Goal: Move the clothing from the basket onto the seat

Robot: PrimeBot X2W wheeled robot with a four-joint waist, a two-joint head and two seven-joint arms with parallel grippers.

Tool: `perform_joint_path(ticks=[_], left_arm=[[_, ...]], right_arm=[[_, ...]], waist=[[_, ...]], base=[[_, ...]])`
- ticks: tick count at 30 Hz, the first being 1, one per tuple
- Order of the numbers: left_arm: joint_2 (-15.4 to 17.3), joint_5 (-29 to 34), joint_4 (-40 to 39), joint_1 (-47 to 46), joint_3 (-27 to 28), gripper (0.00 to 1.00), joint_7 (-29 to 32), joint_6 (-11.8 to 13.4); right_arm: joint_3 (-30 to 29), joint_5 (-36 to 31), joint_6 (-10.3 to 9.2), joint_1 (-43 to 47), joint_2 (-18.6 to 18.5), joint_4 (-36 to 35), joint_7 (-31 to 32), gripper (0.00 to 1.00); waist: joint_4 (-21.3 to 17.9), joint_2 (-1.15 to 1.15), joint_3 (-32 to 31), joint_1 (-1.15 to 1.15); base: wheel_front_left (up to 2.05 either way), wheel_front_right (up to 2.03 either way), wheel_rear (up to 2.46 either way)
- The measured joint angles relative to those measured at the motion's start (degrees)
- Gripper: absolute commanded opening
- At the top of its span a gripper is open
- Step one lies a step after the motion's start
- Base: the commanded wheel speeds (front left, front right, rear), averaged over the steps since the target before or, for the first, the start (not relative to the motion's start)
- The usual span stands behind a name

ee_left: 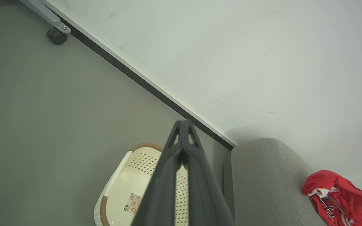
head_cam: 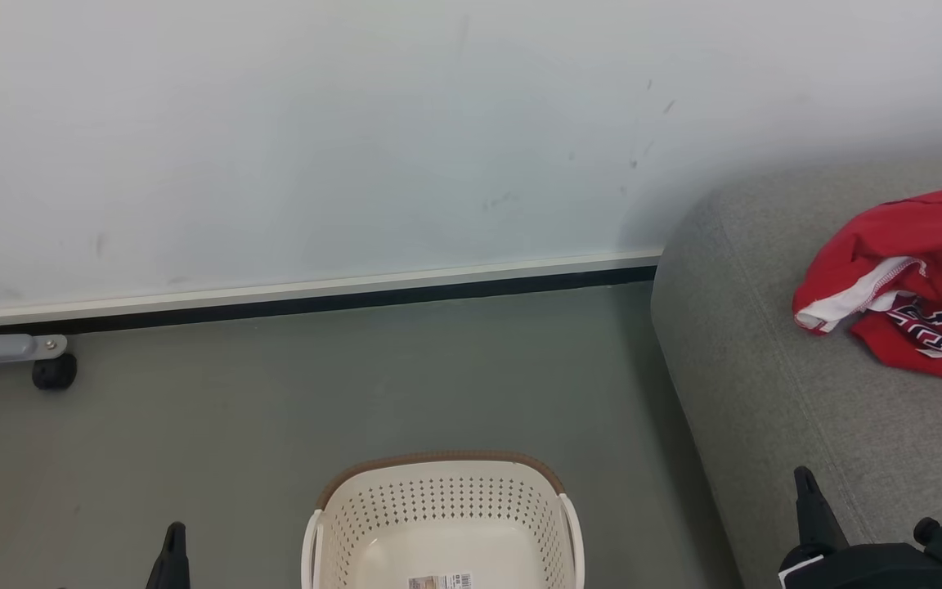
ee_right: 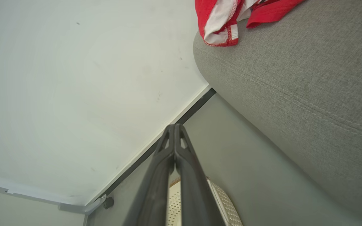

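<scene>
seat (head_cam: pixel 765 384): large grey woven-fabric sofa cushion with a rounded corner and stitched seams, on the right side of your head view.
clothing (head_cam: pixel 912 278): red sports garment of thin shiny fabric with white striped trim, white lining and navy-and-white lettering. It lies crumpled on the seat's top toward the far end, and the right frame edge cuts it off.
basket (head_cam: pixel 438 460): cream plastic laundry basket with rows of small holes, a brown rim and white side handles. It stands upright on the smooth grey-green floor (head_cam: pixel 275 393), bottom centre of your head view. Its bare inner bottom shows a small printed label (head_cam: pixel 440 582). It sits left of the seat with a strip of floor between them.
left gripper (ee_left: pixel 184 124): in your left wrist view the two long dark fingers are pressed together at the tips and grip nothing. It hangs left of the basket in your head view.
right gripper (ee_right: pixel 174 127): fingers closed against each other and holding nothing. In your head view it sits lower right, over the seat's near edge.
wall (head_cam: pixel 356 123): pale and lightly scuffed, with a white-and-black skirting strip (head_cam: pixel 316 296) along its foot.
caster (head_cam: pixel 54 372): black wheel on a pale grey metal leg, far left, just beside the skirting strip.
</scene>
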Motion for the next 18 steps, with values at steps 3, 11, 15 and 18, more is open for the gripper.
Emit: perform_joint_path(ticks=[3,11,15,18], left_arm=[[-0.2,-2.1,0.4,-0.2,0.5,0.00,0.5,-0.5],[-0.8,-7.8,1.4,-2.3,1.4,0.00,2.5,-1.5],[-1.4,-10.8,2.2,-2.5,2.0,0.00,3.4,-2.1],[-1.7,-13.2,2.5,-3.5,2.5,0.00,3.9,-2.6]], right_arm=[[-0.8,2.2,0.52,0.0,0.1,0.1,0.5,0.00],[-3.1,8.7,1.60,-0.9,0.7,0.4,2.5,0.00],[-4.1,11.8,2.11,-1.2,1.0,0.5,3.3,0.00],[-4.8,14.1,2.53,-1.2,1.1,0.5,4.0,0.00]], waist=[[0.1,0.00,0.0,0.00],[0.4,0.00,0.0,0.00],[0.6,0.00,0.0,0.00],[0.7,0.00,0.0,0.00]], base=[[0.00,0.00,0.00],[0.00,0.00,0.00],[0.00,0.00,0.00],[0.00,0.00,0.00]])
